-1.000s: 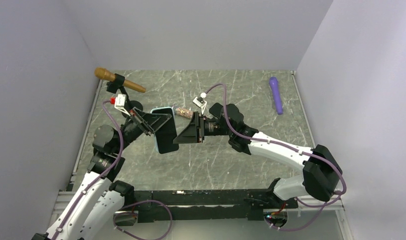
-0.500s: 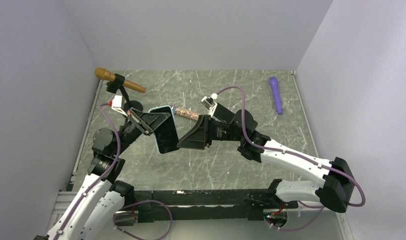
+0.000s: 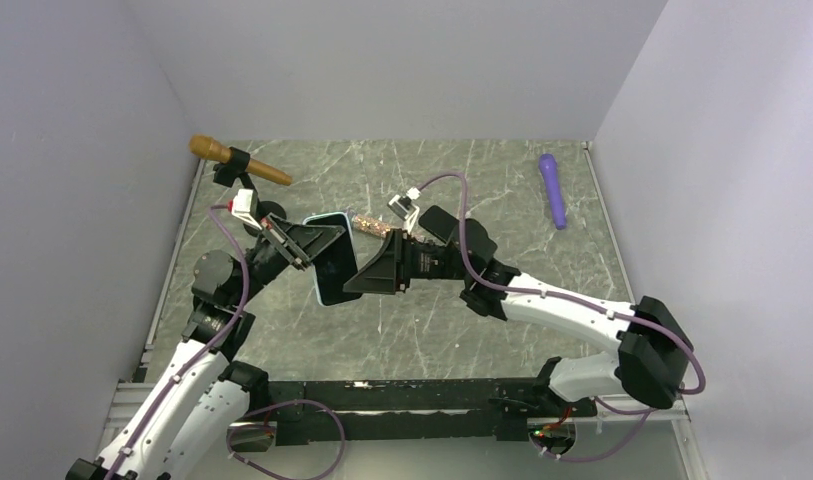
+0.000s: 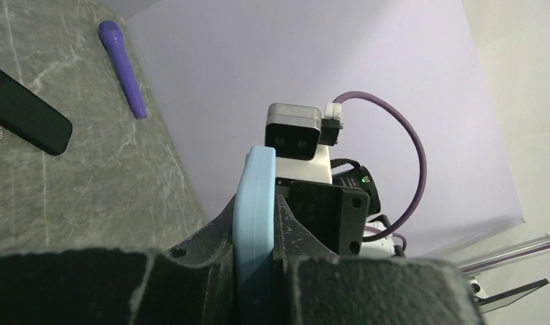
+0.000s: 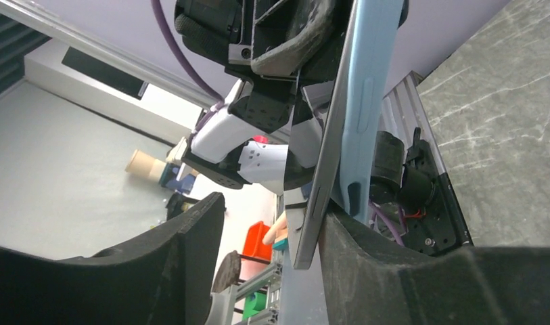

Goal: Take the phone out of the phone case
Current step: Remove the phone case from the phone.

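Note:
The phone (image 3: 334,268), dark screen up, sits in a light blue case (image 3: 325,219) and is held in the air over the left middle of the table. My left gripper (image 3: 317,240) is shut on the case's upper end; the case edge (image 4: 254,217) stands clamped between its pads. My right gripper (image 3: 360,279) is open at the phone's lower right side. In the right wrist view the phone's grey edge (image 5: 317,210) stands a little apart from the blue case (image 5: 367,128) and leans on one finger (image 5: 394,271); the other finger (image 5: 157,271) is clear of it.
A brown microphone (image 3: 237,161) lies at the back left, a purple one (image 3: 553,188) at the back right and a glittery one (image 3: 370,224) just behind the grippers. A dark flat object (image 4: 25,116) lies on the table. Walls close three sides.
My right arm swung out to the right and came back left to the phone's lower edge. The left gripper has kept its hold, with the phone tilting slightly.

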Robot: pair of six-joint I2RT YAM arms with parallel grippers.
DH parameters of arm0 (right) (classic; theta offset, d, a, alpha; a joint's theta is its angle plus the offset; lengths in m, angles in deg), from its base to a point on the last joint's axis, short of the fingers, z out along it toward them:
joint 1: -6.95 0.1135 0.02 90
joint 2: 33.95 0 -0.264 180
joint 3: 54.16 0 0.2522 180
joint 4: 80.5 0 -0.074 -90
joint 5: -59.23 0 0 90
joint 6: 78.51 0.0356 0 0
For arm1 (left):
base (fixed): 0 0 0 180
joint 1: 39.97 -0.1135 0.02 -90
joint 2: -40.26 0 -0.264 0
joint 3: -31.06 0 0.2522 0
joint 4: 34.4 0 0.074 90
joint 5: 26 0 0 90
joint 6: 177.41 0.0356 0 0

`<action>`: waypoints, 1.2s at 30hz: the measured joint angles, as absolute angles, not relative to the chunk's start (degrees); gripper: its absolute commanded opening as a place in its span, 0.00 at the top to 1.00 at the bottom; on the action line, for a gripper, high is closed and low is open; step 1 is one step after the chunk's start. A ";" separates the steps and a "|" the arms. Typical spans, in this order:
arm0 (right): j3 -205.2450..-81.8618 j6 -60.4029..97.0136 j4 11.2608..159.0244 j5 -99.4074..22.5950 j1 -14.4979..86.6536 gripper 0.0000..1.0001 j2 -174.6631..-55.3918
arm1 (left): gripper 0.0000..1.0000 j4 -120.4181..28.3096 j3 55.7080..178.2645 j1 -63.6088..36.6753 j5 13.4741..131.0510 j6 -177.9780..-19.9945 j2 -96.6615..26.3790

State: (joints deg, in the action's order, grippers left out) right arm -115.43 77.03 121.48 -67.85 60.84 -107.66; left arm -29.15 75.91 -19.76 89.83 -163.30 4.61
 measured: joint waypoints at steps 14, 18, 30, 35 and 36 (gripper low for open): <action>-117.92 82.69 129.57 -72.94 57.93 1.00 -116.18 | 0.37 -22.33 75.21 -20.66 94.37 -162.65 1.63; -117.63 83.26 129.13 -73.20 55.13 1.00 -114.78 | 0.20 -17.57 73.85 -20.02 101.43 -163.17 1.09; -117.57 84.81 129.73 -79.58 51.75 1.00 -108.80 | 0.06 -5.88 72.21 -21.88 114.11 -160.53 0.17; -117.55 85.27 130.16 -81.97 51.66 1.00 -107.94 | 0.13 -0.65 72.13 -22.69 118.98 -160.33 -1.23; -117.50 85.27 130.23 -82.23 51.66 1.00 -107.72 | 0.13 0.13 72.13 -22.73 119.77 -160.18 -1.21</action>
State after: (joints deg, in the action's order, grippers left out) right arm -117.50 85.27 130.23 -82.23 51.66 -107.72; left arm 0.13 72.13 -22.73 119.77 -160.18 -1.21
